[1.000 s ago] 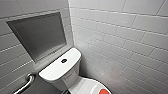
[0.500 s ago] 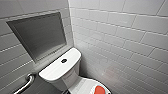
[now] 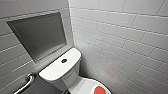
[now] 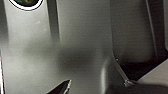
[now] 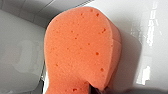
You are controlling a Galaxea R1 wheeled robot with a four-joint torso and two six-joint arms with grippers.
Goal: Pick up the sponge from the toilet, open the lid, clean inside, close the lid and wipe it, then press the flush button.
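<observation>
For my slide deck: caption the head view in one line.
Orange sponge held by the right gripper at the white lid of a toilet, flush button on the tank top, tiled walls behind.

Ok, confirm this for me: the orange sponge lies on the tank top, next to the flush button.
Not right. The sponge is held in the right gripper at the lid, in front of the tank top and apart from the flush button; the head view shows it.

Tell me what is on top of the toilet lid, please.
An orange sponge is held by the right gripper at the closed white lid. The lid covers the bowl, so its inside cannot be seen. The patch under the sponge is hidden too.
</observation>
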